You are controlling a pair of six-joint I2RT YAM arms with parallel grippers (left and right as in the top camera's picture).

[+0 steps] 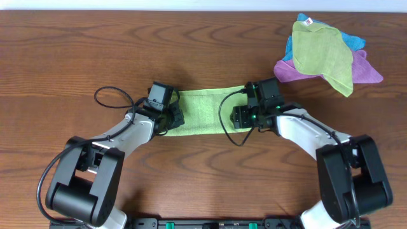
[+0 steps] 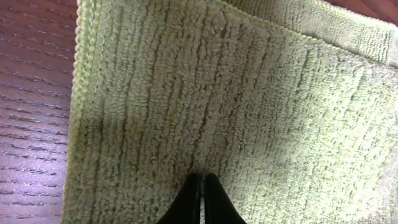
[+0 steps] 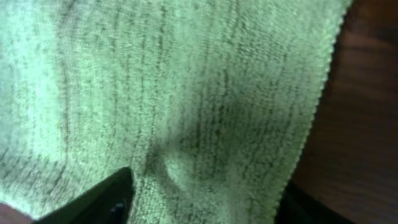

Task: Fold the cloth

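Spreading across the overhead view is a dark reddish-brown wood-grain table (image 1: pixel 63 63), with a pale strip along its far edge. The cloth (image 1: pixel 203 111) lies near the middle as a folded lime-green band. The left fingers (image 1: pixel 173 119) are at one end of it and the right fingers (image 1: pixel 240 117) at the other. Well apart, at the far right corner, sits a heap of an olive-green cloth (image 1: pixel 321 54), a purple cloth (image 1: pixel 292 71) and a blue cloth (image 1: pixel 353 41). A black cable (image 1: pixel 111 97) loops on the wood beside the left arm.

From the left wrist, ribbed green pile fills nearly everything, with a stitched hem running down the left beside a strip of bare wood. The two dark tips are pressed together at the bottom; whether fabric is caught between them cannot be told.

From the right wrist, the view is blurred. One dark tip shows at lower left and the other at lower right, set wide apart, with puckered fabric between them and brown wood along the right.
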